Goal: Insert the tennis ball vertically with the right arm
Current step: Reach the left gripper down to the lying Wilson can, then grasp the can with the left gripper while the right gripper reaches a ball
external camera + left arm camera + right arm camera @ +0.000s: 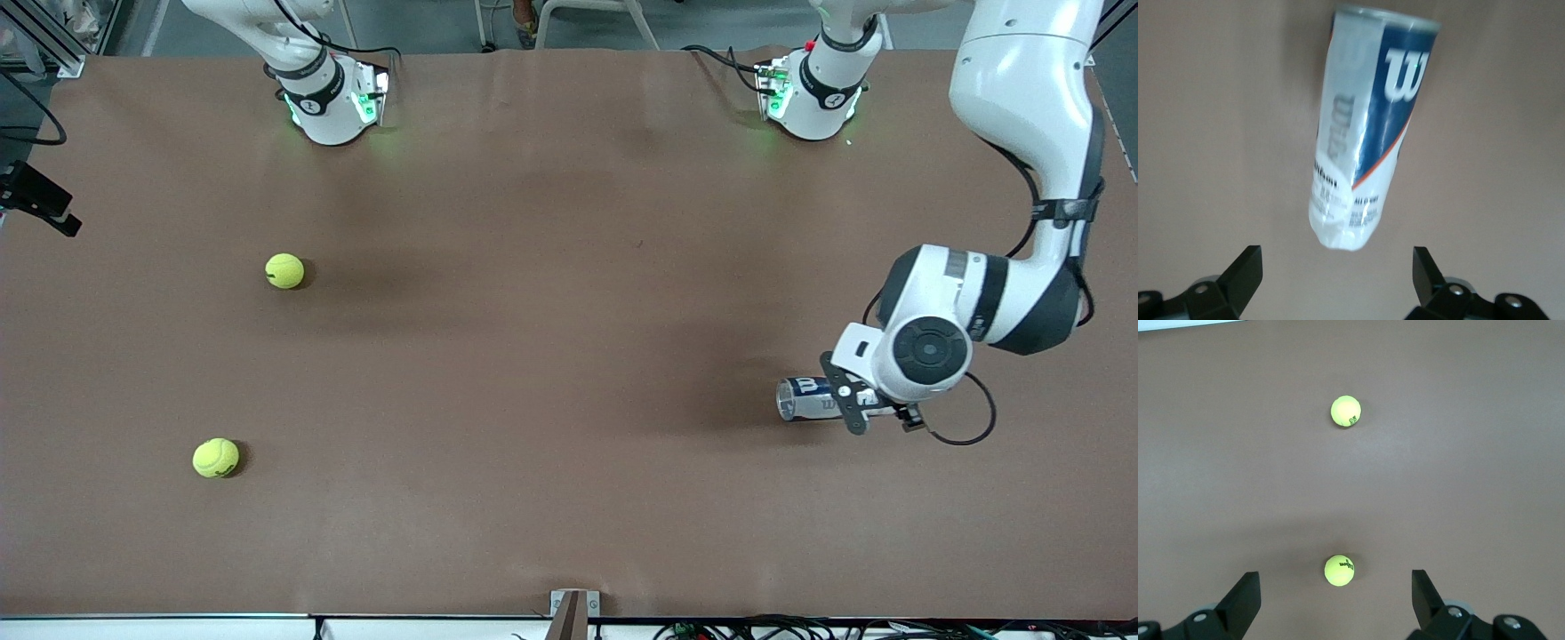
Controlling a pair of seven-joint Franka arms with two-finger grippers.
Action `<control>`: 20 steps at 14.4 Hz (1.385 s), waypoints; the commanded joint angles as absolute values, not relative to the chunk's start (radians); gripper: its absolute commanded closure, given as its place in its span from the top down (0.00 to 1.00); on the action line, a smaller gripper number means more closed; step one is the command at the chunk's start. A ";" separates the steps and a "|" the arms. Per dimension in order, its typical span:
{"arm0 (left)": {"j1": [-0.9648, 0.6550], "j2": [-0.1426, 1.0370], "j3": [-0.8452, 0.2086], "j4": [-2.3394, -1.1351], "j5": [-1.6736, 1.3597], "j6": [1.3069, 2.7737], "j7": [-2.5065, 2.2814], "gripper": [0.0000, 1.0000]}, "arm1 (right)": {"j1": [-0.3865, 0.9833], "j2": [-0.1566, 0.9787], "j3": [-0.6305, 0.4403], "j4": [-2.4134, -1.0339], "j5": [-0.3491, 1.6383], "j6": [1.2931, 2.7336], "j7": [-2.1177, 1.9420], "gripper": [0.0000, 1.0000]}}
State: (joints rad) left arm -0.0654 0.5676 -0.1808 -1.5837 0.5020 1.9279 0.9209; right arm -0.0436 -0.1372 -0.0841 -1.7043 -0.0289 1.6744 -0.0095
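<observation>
While the can (811, 399) lies on its side under the wide-open left gripper (1338, 277), it should be clasped mid-body and stood upright, as the right gripper (1336, 600), also wide open, is held above the two tennis balls (1339, 571), well apart from the can.

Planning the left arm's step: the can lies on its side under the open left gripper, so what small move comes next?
Probably lower the left gripper around the can and close: it lies flat, open fingers straddle its base, nothing is gripped yet.

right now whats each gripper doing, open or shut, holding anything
Left gripper: open, holding nothing, over the base end of the tennis ball can lying on its side.
Right gripper: open, holding nothing, above the two tennis balls.
</observation>
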 commanded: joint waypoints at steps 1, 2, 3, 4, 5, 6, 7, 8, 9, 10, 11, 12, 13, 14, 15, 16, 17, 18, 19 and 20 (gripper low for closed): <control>-0.120 0.598 -0.173 -1.555 0.566 1.916 0.922 0.98 | -0.045 -0.169 -0.083 -1.740 -0.034 1.674 -0.017 1.00; -0.120 0.613 -0.173 -1.554 0.577 1.917 0.917 0.98 | -0.044 -0.169 -0.083 -1.740 -0.034 1.667 -0.017 1.00; -0.121 0.635 -0.169 -1.551 0.581 1.917 0.914 0.98 | -0.044 -0.167 -0.083 -1.740 -0.034 1.667 -0.017 1.00; -0.120 0.664 -0.167 -1.534 0.600 1.919 0.901 0.98 | -0.044 -0.166 -0.083 -1.740 -0.034 1.667 -0.017 1.00; -0.115 0.684 -0.167 -1.523 0.629 1.919 0.896 0.98 | -0.044 -0.166 -0.083 -1.738 -0.034 1.670 -0.017 1.00; -0.112 0.693 -0.167 -1.523 0.665 1.919 0.894 0.98 | -0.046 -0.166 -0.083 -1.740 -0.034 1.672 -0.017 1.00; -0.113 0.696 -0.167 -1.523 0.707 1.919 0.891 0.98 | -0.045 -0.166 -0.083 -1.738 -0.034 1.674 -0.017 1.00; -0.114 0.701 -0.167 -1.523 0.731 1.917 0.878 0.98 | -0.044 -0.166 -0.083 -1.738 -0.034 1.672 -0.017 1.00; -0.110 0.703 -0.167 -1.525 0.744 1.919 0.862 0.98 | -0.044 -0.166 -0.083 -1.738 -0.034 1.672 -0.017 1.00; -0.113 0.710 -0.167 -1.525 0.747 1.917 0.858 0.98 | -0.044 -0.166 -0.083 -1.736 -0.034 1.674 -0.017 1.00; -0.117 0.718 -0.166 -1.523 0.747 1.917 0.851 0.98 | -0.043 -0.164 -0.083 -1.733 -0.034 1.671 -0.017 1.00; -0.120 0.727 -0.166 -1.523 0.747 1.917 0.838 0.98 | -0.041 -0.164 -0.081 -1.733 -0.034 1.669 -0.017 1.00; -0.123 0.733 -0.166 -1.525 0.750 1.917 0.824 0.97 | -0.041 -0.164 -0.081 -1.733 -0.034 1.667 -0.014 1.00; -0.123 0.742 -0.166 -1.525 0.761 1.917 0.809 0.97 | -0.041 -0.164 -0.081 -1.733 -0.034 1.667 -0.014 1.00; -0.121 0.744 -0.166 -1.529 0.764 1.916 0.793 0.96 | -0.040 -0.164 -0.080 -1.733 -0.034 1.666 -0.008 1.00; -0.123 0.750 -0.166 -1.532 0.764 1.914 0.790 0.96 | -0.038 -0.164 -0.078 -1.733 -0.034 1.666 -0.006 1.00; -0.124 0.755 -0.166 -1.532 0.764 1.908 0.788 0.96 | -0.038 -0.164 -0.078 -1.733 -0.034 1.664 -0.005 1.00; -0.130 0.758 -0.166 -1.532 0.762 1.905 0.788 0.96 | -0.038 -0.164 -0.078 -1.735 -0.034 1.664 -0.005 1.00; -0.133 0.759 -0.166 -1.534 0.762 1.905 0.787 0.96 | -0.040 -0.160 -0.078 -1.735 -0.034 1.664 -0.005 1.00; -0.133 0.767 -0.166 -1.534 0.762 1.905 0.781 0.96 | -0.040 -0.158 -0.078 -1.738 -0.034 1.664 -0.005 1.00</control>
State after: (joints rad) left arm -0.1224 0.7549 -0.1659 -1.5445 0.7428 1.9201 0.8025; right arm -0.0434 -0.1377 -0.0787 -1.7120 -0.0288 1.6644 -0.0095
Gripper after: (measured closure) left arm 0.035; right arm 0.000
